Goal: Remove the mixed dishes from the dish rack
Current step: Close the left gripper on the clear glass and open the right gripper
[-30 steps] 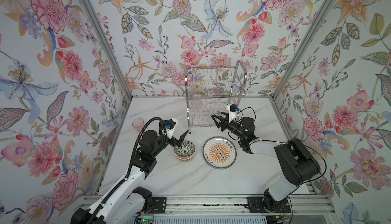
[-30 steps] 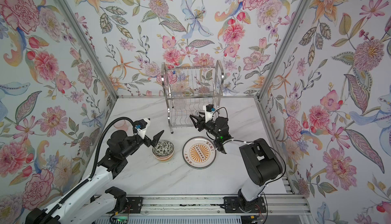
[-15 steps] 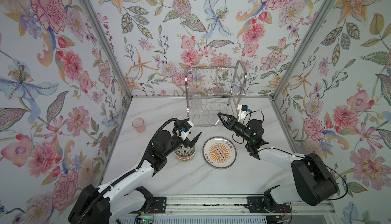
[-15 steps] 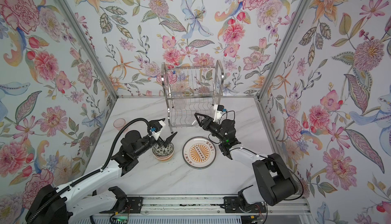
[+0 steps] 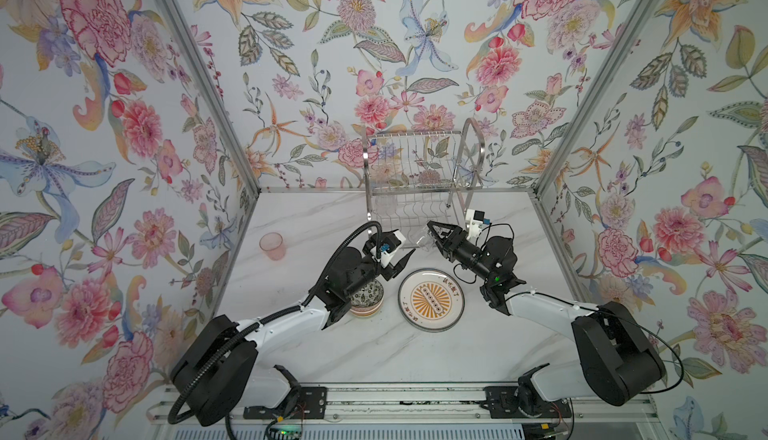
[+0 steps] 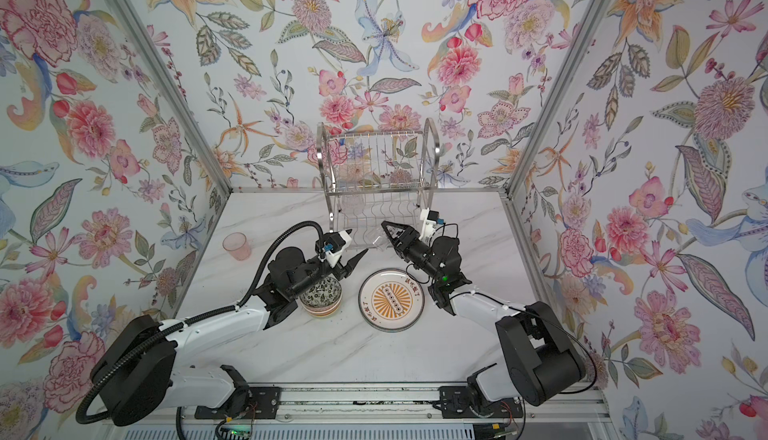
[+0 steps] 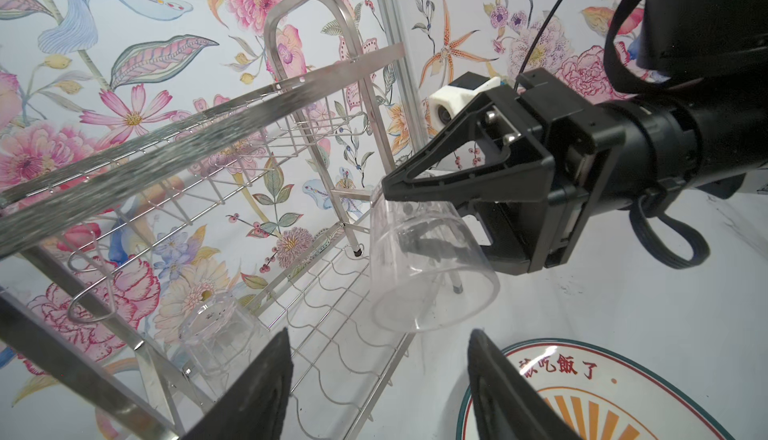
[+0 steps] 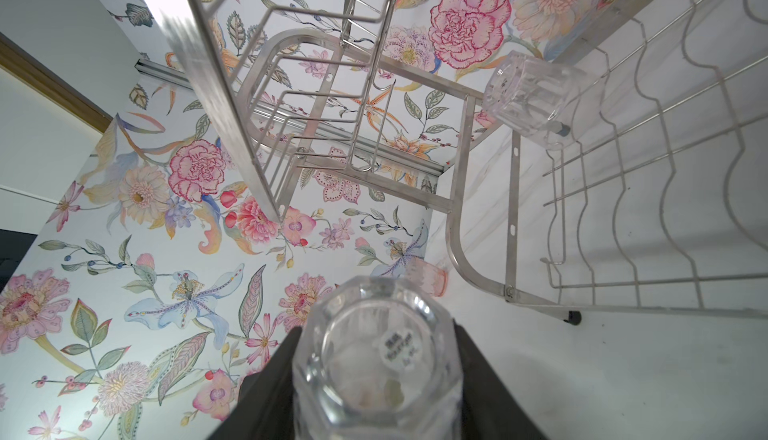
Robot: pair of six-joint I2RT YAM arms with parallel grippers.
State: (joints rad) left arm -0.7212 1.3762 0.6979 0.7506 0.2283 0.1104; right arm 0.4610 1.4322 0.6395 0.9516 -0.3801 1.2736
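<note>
Cups come first. One clear cup (image 7: 428,275) is tipped, with its open end facing down, right by the front edge of the bottom shelf of the dish rack (image 5: 419,176). The right hand (image 7: 399,217) grips this cup, with one finger on each side of it. In the right wrist view you can see the cup's bottom with a small round sticker, and black fingers (image 8: 490,375) on both sides.

A second clear cup (image 7: 216,329) sits upside down on the bottom shelf, at the far end from the held cup. The rack stands at the back of the desk (image 5: 415,359), just above the middle of both top views.

The plate (image 5: 431,299) with the orange sun lies flat on the desk, below the rack in the picture. The patterned bowl (image 5: 370,296) stands just left of it, partly under the left arm. The pink cup (image 5: 272,245) stands upright well off to the left, near the flowery wall (image 5: 374,42).

The left hand (image 5: 403,261) hangs between the bowl and the rack. Its fingers are apart and nothing is between them.
</note>
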